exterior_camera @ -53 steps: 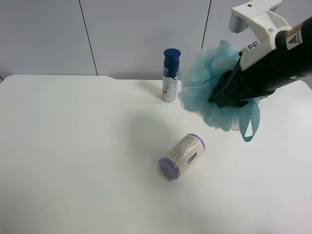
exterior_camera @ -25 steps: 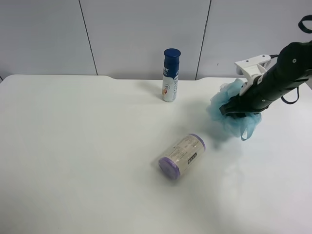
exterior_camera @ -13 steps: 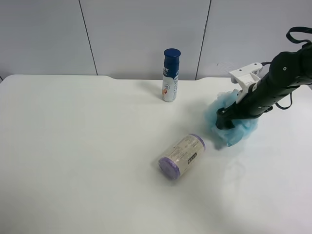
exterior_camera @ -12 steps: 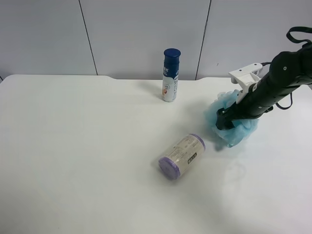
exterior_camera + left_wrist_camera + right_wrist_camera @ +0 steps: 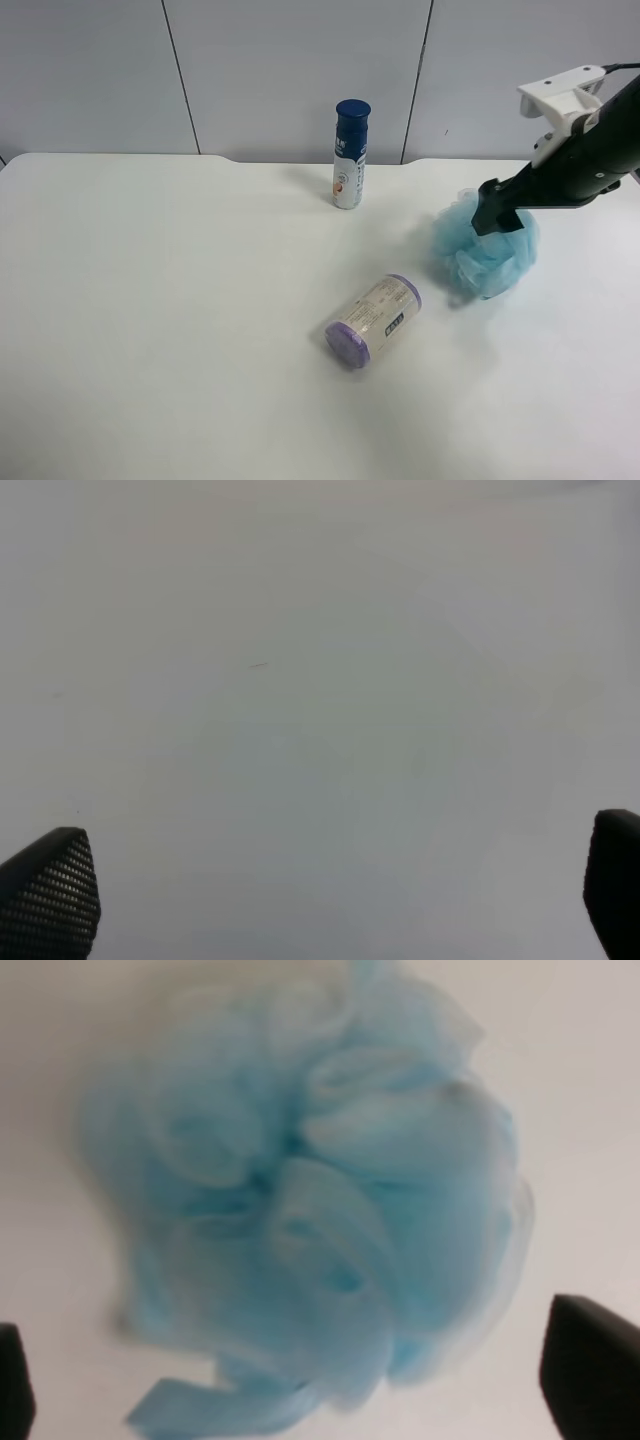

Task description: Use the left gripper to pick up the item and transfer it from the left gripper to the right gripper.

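Observation:
The light blue mesh pouf [image 5: 485, 257] lies on the white table [image 5: 150, 300] at the exterior high view's right. The right gripper [image 5: 497, 214], on the black arm with the white housing [image 5: 560, 97], hovers just above the pouf's top. In the right wrist view its black fingertips [image 5: 594, 1368] stand wide apart at the frame edges, and the pouf [image 5: 310, 1210] lies free on the table between and beyond them, so the right gripper [image 5: 300, 1380] is open. The left gripper [image 5: 330, 890] is open and empty over a bare pale surface. It is out of the exterior high view.
A purple-capped cylindrical bottle [image 5: 373, 320] lies on its side near the table's middle, left of the pouf. A white bottle with a blue cap [image 5: 350, 153] stands upright at the table's far edge. A grey panelled wall [image 5: 290, 70] is behind.
The right gripper brought the pouf down onto the table, let go of it, and has risen up and to the right. The pouf now lies free. The bottles have not moved.

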Available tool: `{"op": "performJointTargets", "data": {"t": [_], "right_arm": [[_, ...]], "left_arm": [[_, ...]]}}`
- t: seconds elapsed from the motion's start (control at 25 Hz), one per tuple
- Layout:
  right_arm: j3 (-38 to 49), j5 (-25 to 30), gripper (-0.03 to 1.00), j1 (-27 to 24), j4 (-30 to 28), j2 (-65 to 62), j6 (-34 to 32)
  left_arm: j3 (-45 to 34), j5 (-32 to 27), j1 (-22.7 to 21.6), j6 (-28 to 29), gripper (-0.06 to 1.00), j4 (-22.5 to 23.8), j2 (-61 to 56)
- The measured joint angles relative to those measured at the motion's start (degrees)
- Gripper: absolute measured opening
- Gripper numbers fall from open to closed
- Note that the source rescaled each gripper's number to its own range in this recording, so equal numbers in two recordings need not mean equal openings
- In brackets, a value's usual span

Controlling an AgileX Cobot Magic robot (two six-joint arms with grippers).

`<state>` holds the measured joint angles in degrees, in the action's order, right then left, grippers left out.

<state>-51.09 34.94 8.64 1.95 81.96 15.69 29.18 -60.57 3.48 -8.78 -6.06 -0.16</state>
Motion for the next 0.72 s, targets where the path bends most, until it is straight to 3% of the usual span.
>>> {"op": "performJointTargets", "data": {"t": [0.72], "right_arm": [[0.0,26.1,1.00,0.0,-0.1,-35.5,-7.8]], "left_arm": [[0.0,0.0,0.0,0.0,0.98,0.0,0.0]]}}
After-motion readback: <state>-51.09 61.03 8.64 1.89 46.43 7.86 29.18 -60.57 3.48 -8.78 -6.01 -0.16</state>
